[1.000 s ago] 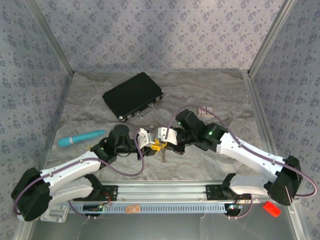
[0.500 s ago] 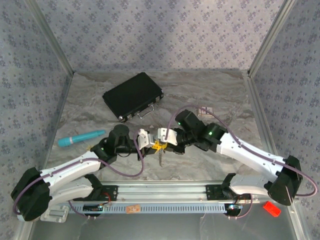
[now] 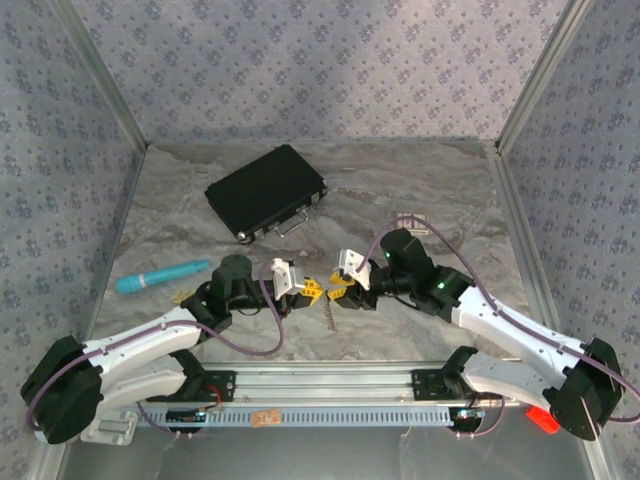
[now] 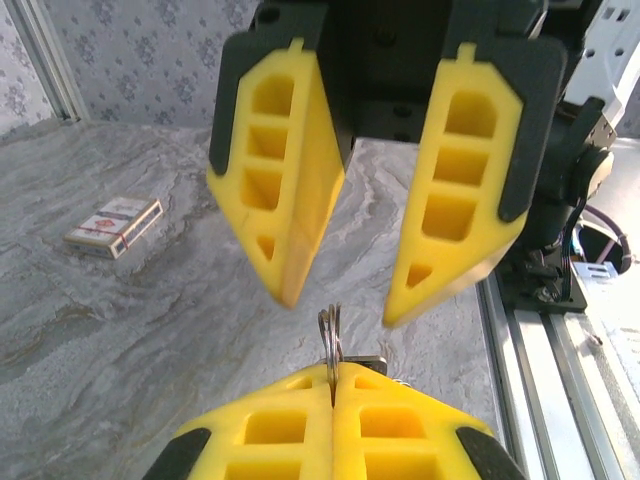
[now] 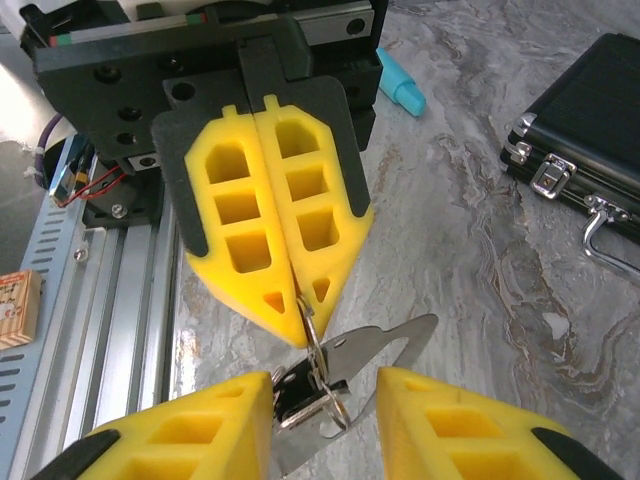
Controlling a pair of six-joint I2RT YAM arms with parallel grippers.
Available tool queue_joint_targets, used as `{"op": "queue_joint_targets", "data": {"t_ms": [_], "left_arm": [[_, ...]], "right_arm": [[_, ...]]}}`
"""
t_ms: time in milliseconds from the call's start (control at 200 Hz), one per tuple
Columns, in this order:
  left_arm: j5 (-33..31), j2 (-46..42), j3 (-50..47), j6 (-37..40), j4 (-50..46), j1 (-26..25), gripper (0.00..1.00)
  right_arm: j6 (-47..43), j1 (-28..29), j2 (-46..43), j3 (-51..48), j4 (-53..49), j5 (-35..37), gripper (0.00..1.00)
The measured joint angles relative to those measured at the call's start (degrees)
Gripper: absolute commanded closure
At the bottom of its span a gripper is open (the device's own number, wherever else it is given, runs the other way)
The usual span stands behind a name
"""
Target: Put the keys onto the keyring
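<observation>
Right wrist view has the left gripper (image 5: 305, 318) facing the camera with its yellow fingers pressed flat together, nipping the top of the keyring (image 5: 316, 352) at their very tips. The keys (image 5: 385, 342) dangle from the ring just below, above the table (image 5: 480, 250). The right gripper (image 5: 325, 395) has its jaws partly open on either side of the hanging bunch, touching nothing. The left wrist view agrees: the ring pokes up edge-on from the closed pair, just short of the gap between the open pair.

The hold looks slim, since only a thin wire loop sits between the pad tips. A sideways nudge or tug from the right gripper could twist the ring or slide it out, dropping everything onto the table. If the open jaws close slightly off line, they could catch the ring's wire instead of a key blade and jam it.
</observation>
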Motion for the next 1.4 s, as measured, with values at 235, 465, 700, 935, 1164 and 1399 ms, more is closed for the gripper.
{"op": "queue_joint_targets", "data": {"t_ms": [235, 465, 700, 935, 1164, 1399], "left_arm": [[0.3, 0.0, -0.3, -1.5, 2.1, 0.1, 0.99], [-0.5, -1.0, -0.2, -0.7, -1.0, 0.0, 0.74], [-0.7, -1.9, 3.9, 2.9, -9.7, 0.0, 0.75], [-0.3, -1.4, 4.6, 4.2, -12.1, 0.0, 0.81], [1.2, -0.7, 6.1, 4.3, -12.6, 0.0, 0.88], [2.3, -0.2, 6.3, 4.5, -12.4, 0.0, 1.0]], "right_arm": [[1.2, 0.1, 1.6, 0.0, 1.9, -1.7, 1.0], [-2.0, 0.6, 2.4, 2.8, -4.1, -1.4, 1.0], [-9.6, 2.3, 5.9, 11.6, -16.2, 3.1, 1.0], [-14.0, 4.5, 9.1, 16.1, -23.0, 5.9, 1.0], [-14.8, 5.6, 10.7, 17.5, -23.8, 6.8, 1.0], [-12.5, 5.1, 9.6, 16.2, -22.3, 6.8, 0.66]]}}
